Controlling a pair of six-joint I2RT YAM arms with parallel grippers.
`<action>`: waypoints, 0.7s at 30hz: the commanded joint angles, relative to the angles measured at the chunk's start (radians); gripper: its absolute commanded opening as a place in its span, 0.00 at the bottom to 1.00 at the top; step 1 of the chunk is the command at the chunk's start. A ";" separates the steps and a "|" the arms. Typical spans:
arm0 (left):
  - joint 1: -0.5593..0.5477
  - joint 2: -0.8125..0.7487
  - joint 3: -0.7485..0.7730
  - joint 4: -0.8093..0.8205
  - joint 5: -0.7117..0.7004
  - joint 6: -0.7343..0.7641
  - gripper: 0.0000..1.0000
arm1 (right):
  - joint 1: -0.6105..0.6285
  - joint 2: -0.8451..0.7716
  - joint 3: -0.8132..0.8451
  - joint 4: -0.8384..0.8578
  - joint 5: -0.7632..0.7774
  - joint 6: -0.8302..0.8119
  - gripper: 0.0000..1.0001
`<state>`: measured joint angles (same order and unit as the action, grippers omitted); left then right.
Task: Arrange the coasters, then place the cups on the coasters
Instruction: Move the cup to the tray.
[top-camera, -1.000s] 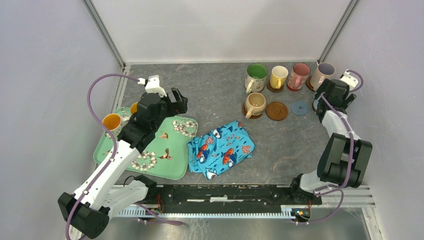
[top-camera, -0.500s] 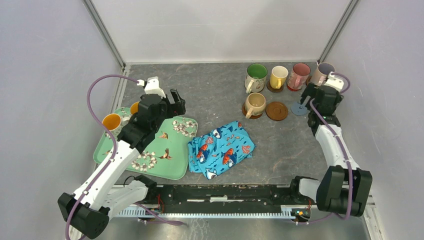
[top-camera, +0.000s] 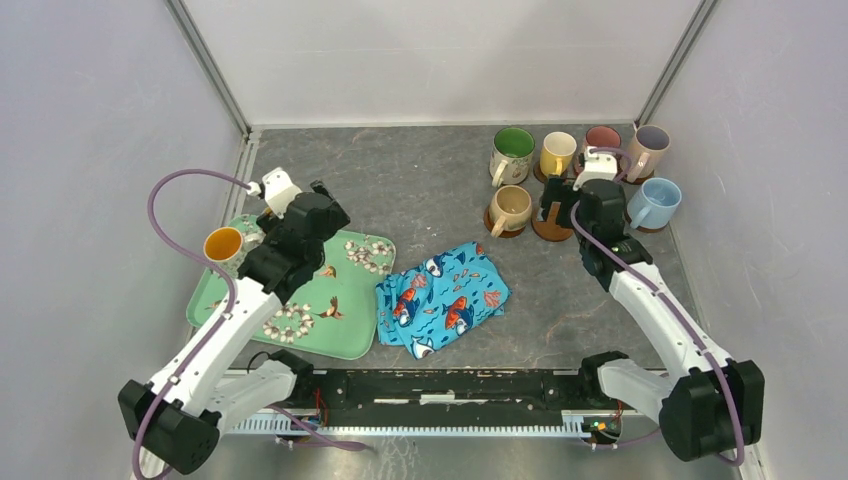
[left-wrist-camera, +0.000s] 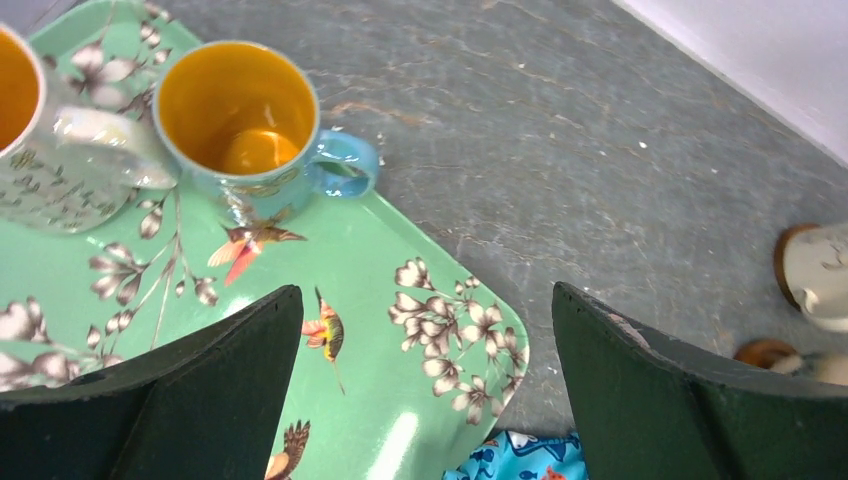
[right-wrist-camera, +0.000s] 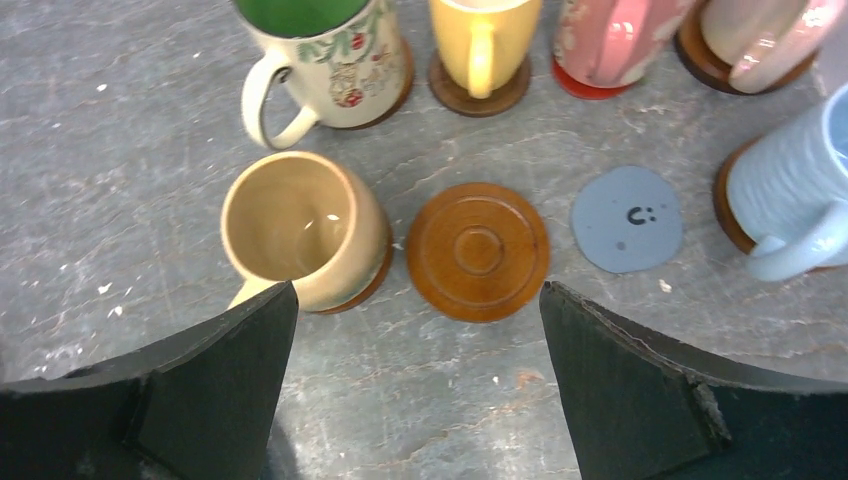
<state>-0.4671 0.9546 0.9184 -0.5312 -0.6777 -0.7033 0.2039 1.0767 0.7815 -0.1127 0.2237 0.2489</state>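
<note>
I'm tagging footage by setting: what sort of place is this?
Probably a robotics lab test cell: plain white panel walls on aluminium frame posts enclose the grey stone-look tabletop, with a white-and-black left arm and right arm mounted at its near edge.

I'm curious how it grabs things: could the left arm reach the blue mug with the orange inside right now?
Probably yes. The left gripper hangs open just short of the blue mug, which stands upright on the green tray with nothing between them.

Blue mug (left-wrist-camera: 252, 135), orange inside, on green tray (left-wrist-camera: 375, 255); 2nd mug (left-wrist-camera: 55, 175) at L edge; hand (left-wrist-camera: 425, 292) spread wide.
</note>
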 joint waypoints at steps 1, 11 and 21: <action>-0.002 0.046 0.011 -0.066 -0.140 -0.194 1.00 | 0.056 -0.011 0.041 0.005 -0.024 -0.020 0.98; 0.000 0.390 0.242 -0.359 -0.270 -0.664 1.00 | 0.134 -0.002 0.042 0.008 -0.057 -0.029 0.98; 0.077 0.668 0.441 -0.300 -0.310 -0.607 1.00 | 0.152 -0.058 0.026 -0.020 -0.046 -0.040 0.98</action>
<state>-0.4381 1.5707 1.2869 -0.8654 -0.9009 -1.2892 0.3500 1.0672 0.7834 -0.1490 0.1764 0.2249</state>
